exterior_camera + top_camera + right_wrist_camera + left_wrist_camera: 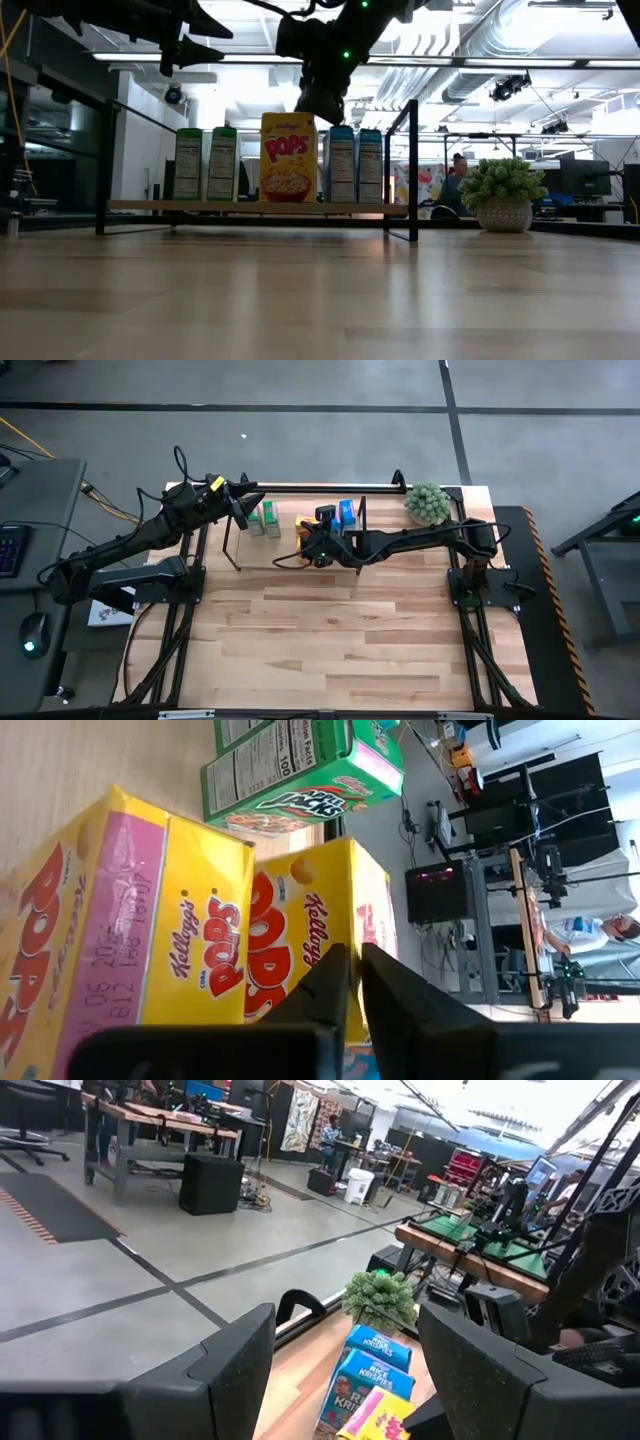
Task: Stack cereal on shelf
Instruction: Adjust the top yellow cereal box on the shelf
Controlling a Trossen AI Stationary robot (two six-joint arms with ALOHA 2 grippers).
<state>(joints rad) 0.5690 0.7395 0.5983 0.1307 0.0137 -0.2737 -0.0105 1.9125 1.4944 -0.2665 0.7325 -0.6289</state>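
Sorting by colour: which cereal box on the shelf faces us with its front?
The yellow Pops box, mid-row; the green and blue boxes show narrow sides.

Yellow cardboard cereal boxes [130, 930] read "Kellogg's Corn POPS"; the nearer one's pink side carries a partly legible stamped date code. Green cardboard box [300, 780] reads "Apple Jacks". Blue cardboard boxes [365, 1370] read "Rice Krispies".

Table [330, 640] of pale planks bearing black-framed shelf [150, 206] and potted plant [503, 195]; shelf board carrying upright cereal boxes [288, 157].
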